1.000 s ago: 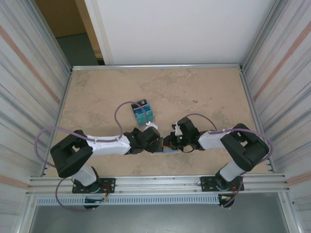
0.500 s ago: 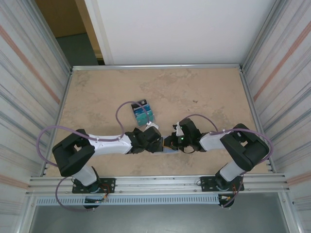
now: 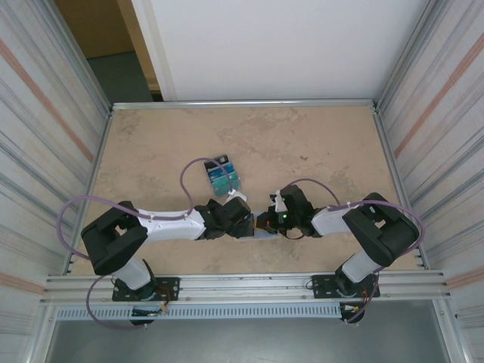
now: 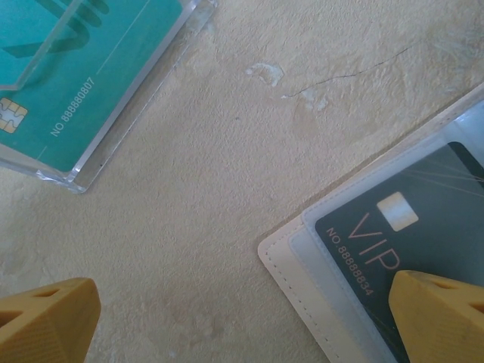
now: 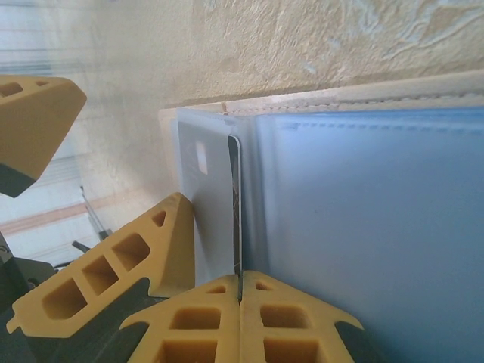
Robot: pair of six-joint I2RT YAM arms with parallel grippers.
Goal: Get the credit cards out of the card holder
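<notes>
Your right gripper (image 5: 240, 293) now finishes closing on card (image 5: 214, 227) in card holder (image 5: 363, 227); left gripper (image 4: 242, 324) wide open; pull-out ready.

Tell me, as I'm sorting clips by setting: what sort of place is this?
Probably a robot test cell: a stone-look table walled by ribbed panels, with the left arm and right arm bolted to a metal rail.

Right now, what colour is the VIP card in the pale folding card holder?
The VIP card is black with pale lettering, clearest in the left wrist view.
</notes>
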